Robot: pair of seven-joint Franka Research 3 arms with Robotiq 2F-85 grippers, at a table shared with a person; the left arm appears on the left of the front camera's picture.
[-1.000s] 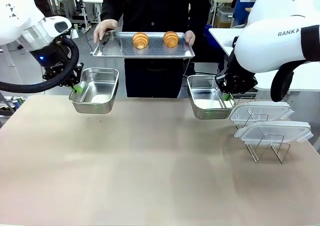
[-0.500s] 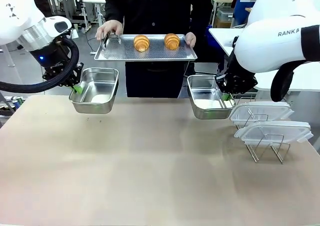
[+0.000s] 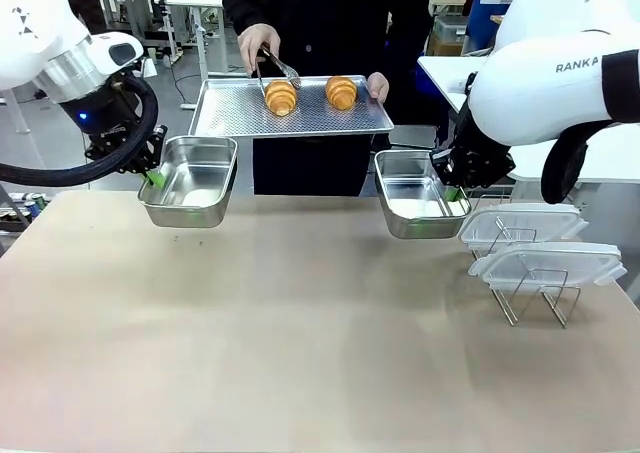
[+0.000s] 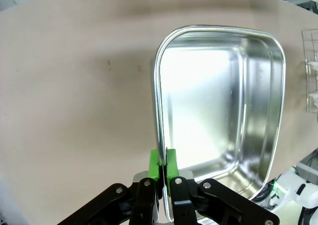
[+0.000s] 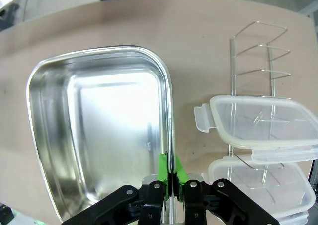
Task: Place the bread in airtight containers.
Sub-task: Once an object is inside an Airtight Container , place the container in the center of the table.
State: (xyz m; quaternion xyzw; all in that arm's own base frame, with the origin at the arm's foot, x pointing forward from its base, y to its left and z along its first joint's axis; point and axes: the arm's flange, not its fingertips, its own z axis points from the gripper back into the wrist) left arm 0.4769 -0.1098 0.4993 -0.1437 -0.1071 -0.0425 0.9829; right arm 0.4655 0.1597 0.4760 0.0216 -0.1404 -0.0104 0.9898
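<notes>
Left arm comes in from the side, wrist bent down. The left tool (image 3: 155,178) is clamped on the near-left rim of the left tub (image 3: 190,183), green pads (image 4: 155,161) pinching the thin wall, one inside and one outside. Tub empty, at the bench's (image 3: 300,353) far edge; it hangs well above the bench top. Wide bare bench in front.

Centre, beyond the bench: a person holds a perforated tray (image 3: 290,121) above tub height. One hand (image 3: 258,41) works tongs (image 3: 277,68), tips down at the left croissant (image 3: 281,97) – contact unclear. The other hand (image 3: 378,86) grips the tray's corner beside the right croissant (image 3: 341,92). Both croissants sit on the tray, apart.

Right tub (image 3: 415,195) is empty, its right rim pinched shut in the right tool (image 3: 453,193); the arm's bulk hides most of the wrist. Just beside it two clear lids (image 3: 520,225) lie on a wire rack (image 3: 535,298) – close quarters there. One lid's outer end is cut off in the right wrist view.
</notes>
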